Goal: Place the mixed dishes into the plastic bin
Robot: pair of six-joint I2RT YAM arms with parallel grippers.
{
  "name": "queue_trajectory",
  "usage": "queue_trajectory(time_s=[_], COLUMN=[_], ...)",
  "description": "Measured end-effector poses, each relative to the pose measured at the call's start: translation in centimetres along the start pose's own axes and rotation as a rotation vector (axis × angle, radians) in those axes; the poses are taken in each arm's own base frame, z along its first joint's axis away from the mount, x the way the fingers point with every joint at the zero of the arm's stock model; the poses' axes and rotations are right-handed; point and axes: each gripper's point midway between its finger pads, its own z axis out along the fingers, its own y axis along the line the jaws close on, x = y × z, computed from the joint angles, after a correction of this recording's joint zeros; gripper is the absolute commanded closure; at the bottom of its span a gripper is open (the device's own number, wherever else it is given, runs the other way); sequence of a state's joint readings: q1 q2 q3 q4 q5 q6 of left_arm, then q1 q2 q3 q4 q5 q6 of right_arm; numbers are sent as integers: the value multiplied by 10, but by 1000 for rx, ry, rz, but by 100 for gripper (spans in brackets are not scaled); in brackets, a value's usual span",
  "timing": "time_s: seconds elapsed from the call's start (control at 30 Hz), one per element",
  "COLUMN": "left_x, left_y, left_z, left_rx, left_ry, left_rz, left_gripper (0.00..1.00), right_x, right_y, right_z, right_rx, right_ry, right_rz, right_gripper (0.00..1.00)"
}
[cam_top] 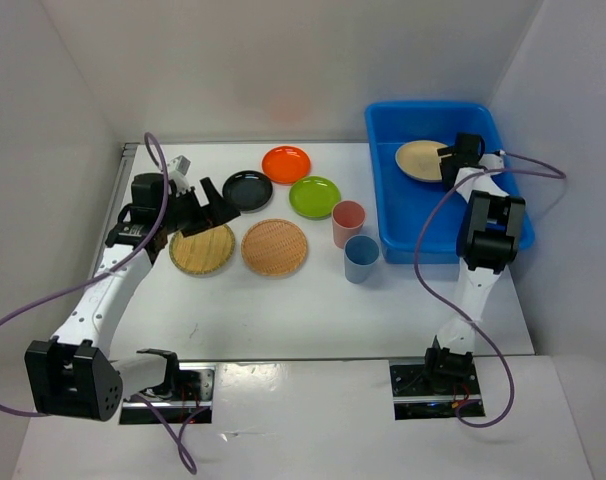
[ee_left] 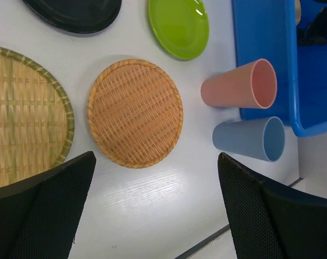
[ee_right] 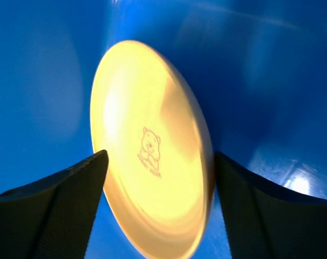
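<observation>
right end effector (ee_right: 158, 162) — spread over glossy round tan plate (ee_right: 147, 97).

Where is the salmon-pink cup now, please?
Top view, right of centre: the salmon-pink cup stands between the lime green plate and blue bin, behind the blue cup.

1. A white surface (cam_top: 283, 310) fills the middle of the top view; seen from the left wrist, its finish shows a fine grain and a soft glare
2. A thin dark seam (cam_top: 313, 358) crosses it near the front edge
3. A plain white back wall (cam_top: 283, 60) rises behind it
4. A white left panel (cam_top: 43, 150) and a white right panel (cam_top: 573, 120) close in the sides
</observation>
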State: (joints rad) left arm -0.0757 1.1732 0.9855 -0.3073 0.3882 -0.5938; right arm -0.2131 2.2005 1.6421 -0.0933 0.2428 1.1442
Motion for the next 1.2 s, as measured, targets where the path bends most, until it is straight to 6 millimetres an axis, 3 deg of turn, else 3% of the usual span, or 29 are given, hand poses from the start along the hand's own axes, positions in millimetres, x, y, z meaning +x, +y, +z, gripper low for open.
queue_trajectory(time_s=[0.07,0.1,0.33,0.43,0.5,0.57,0.63,0.7,0.77,0.9,1.03,1.2], left_x=[2,2,-12,-15,-16,-18,-20,-16,-4,26,44,54], left_y=[6,9,54,81,101,118,134,151,167,189,196,198], left_z=[-1,-1,-1,5,7,7,4,1,-3,-14,-23,-23], left_rx=[-24,-41,-272,-376,-452,-515,-568,-624,-678,-747,-752,-717], left_ry=[5,6,-83,-102,-118,-139,-178,-207,-215,-230,-273,-334], left_rz=[6,4,-81,-151,-195,-238,-285,-330,-373,-460,-541,-605], left_gripper=[0,0,0,0,0,0,0,0,0,0,0,6], right_x=[-2,-2,5,12,19,21,19,18,20,21,21,32], right_y=[2,0,-20,-28,-40,-38,-18,15,49,94,105,114], right_z=[1,0,-23,-50,-79,-109,-139,-168,-202,-271,-320,-363], right_rx=[4,12,103,92,75,24,-63,-173,-301,-539,-707,-842], right_ry=[20,28,53,63,84,84,69,41,19,16,49,89], right_rz=[-30,-50,-238,-302,-336,-363,-391,-413,-437,-450,-447,-495], right_gripper=[12,2,2,2,2,2,2,2,2,2,2,2])
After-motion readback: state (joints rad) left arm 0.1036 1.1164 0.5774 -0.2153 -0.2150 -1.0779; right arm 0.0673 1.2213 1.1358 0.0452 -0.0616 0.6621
